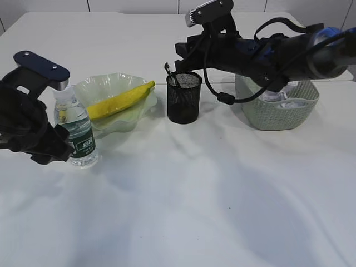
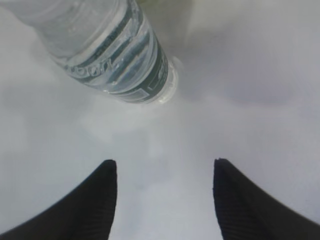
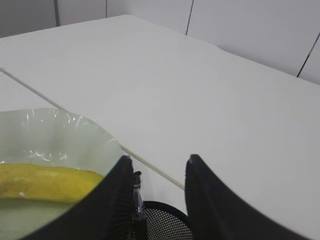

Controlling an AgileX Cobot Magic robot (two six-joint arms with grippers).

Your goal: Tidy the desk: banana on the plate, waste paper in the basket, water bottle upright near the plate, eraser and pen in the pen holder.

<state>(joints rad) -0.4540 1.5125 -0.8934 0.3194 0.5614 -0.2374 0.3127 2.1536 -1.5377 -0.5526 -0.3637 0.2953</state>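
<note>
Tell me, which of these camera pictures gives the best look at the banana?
The exterior view: the whole banana shows there, lying in the green plate. The right wrist view catches only part of the banana, cut off at the picture's left edge. The left wrist view shows none of it, just the water bottle.

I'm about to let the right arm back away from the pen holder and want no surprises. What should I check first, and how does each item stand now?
1. Pen inside the mesh pen holder: ok, its top sticks out of the rim.
2. Right claw free of the pen: ok, jaws apart, though the pen top sits close to one finger.
3. Eraser in the holder: cannot tell, not visible.
4. Banana on the plate: ok.
5. Water bottle upright beside the plate: ok; left claw open and clear of it.
6. Waste paper in the basket: ok.
</note>
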